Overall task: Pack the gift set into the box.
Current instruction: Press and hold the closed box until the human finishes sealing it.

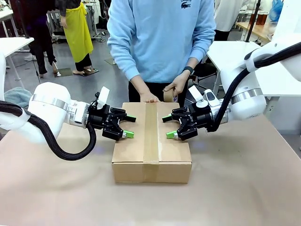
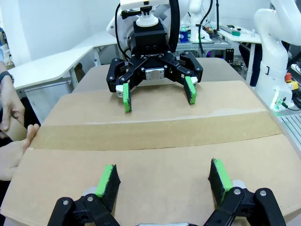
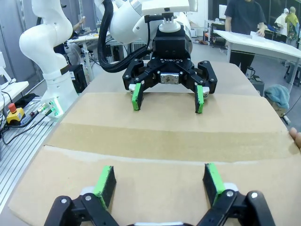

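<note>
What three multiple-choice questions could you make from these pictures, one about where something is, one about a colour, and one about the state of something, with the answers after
1. Where is the person's hand?
A. On the far edge of the box
B. Flat on the table beside the box
C. Around the left arm

2. What colour are the pads on the left gripper and right gripper?
A. Red
B. Green
C. Blue

3. What state is the box in?
A. Flaps standing open
B. Crushed flat
C. Flaps down, a tape strip along the seam

Answers:
1. A, the front view shows the hand pressing the box's far edge.
2. B, both wrist views show green pads on open jaws.
3. C, the flaps lie flat and tape runs down the centre.
</note>
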Robot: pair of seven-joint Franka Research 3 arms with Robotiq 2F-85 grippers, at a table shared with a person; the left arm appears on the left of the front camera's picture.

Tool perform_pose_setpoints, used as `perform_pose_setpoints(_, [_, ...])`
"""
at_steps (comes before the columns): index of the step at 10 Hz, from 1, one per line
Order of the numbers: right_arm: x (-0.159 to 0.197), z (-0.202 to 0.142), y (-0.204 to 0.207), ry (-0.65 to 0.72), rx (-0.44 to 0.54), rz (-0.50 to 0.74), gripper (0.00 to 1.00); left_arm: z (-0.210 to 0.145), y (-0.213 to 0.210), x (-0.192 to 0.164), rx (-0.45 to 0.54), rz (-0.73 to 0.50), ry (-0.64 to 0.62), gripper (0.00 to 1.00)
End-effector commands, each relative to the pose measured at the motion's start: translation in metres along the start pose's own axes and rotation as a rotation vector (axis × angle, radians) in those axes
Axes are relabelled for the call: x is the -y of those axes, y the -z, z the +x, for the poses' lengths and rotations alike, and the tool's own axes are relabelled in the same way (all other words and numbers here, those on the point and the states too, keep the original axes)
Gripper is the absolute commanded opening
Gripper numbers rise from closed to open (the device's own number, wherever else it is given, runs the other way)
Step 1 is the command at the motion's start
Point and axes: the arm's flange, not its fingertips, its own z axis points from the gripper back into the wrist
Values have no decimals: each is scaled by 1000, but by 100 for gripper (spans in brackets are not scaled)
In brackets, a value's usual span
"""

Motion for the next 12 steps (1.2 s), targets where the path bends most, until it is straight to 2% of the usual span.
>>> perform_pose_setpoints(1, [-1, -2, 1, -22, 12, -15, 100, -2, 0, 2, -7, -8, 1, 100])
perform_pose_setpoints(2, [0, 0, 0, 0, 0, 0, 100, -2, 0, 2, -7, -8, 1, 100])
perform_pose_setpoints(3, [-2, 7, -7, 6, 39, 79, 100, 0, 0, 0, 0, 0, 0, 100])
perform_pose_setpoints(4, [-6, 18, -27, -11, 74, 76, 100, 18, -31, 4, 58, 34, -19, 100])
perform_pose_setpoints(5, [-15, 36, -69, -33, 190, 58, 100, 40, -84, 15, 200, 39, -25, 100])
perform_pose_setpoints(6, [-30, 50, -118, -56, 292, 4, 100, 54, -138, 30, 283, 109, -29, 100])
perform_pose_setpoints(7, [-52, 60, -169, -89, 392, -88, 100, 58, -193, 50, 384, 125, -19, 100])
perform_pose_setpoints(8, [-76, 58, -217, -109, 427, -279, 100, 48, -241, 67, 463, 206, -4, 100])
perform_pose_setpoints(9, [-101, 45, -254, -119, 462, -445, 100, 27, -279, 84, 558, 241, -11, 100])
perform_pose_setpoints(10, [-123, 24, -277, -113, 476, -619, 100, 1, -305, 97, 663, 352, -65, 100])
perform_pose_setpoints(11, [-119, 9, -268, -37, 361, -684, 100, 57, -258, 77, 485, 209, 5, 100])
perform_pose_setpoints(12, [-106, 43, -282, -94, 473, -433, 100, 57, -258, 77, 485, 209, 5, 100])
